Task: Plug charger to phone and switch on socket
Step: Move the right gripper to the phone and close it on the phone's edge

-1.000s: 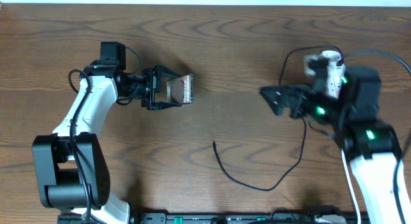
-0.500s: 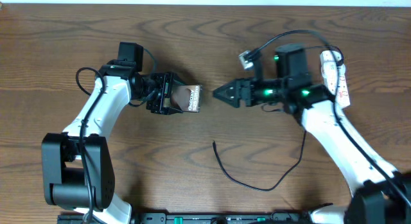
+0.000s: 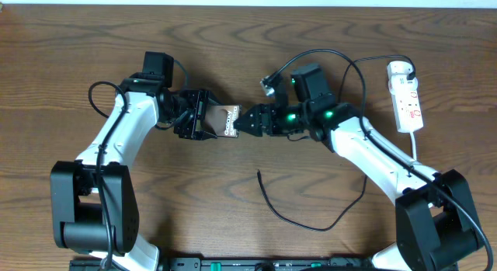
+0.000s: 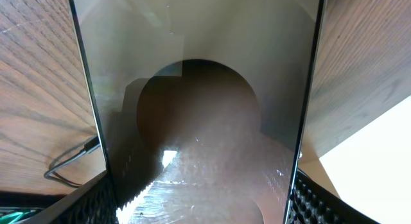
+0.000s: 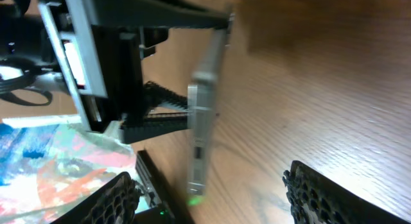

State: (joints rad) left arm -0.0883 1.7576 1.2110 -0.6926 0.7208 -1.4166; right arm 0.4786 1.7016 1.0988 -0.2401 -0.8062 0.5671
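**Phone held up at table centre, cable loose below**

We see the left gripper [image 3: 211,122] clamped on the phone [image 3: 227,120], whose glossy brown face fills the left wrist view between ribbed black pads [image 4: 96,198]. The phone's long axis runs 9 to 3 o'clock, pale printed strip at the 3 o'clock end. The right gripper [image 3: 247,122] faces that end, fingers [image 5: 119,198] spread wide around the thin grey edge. The charger [image 3: 320,229] curls on the wood-grain table [image 3: 248,38] towards 6 o'clock. The white socket [image 3: 407,100] lies at 2 o'clock.
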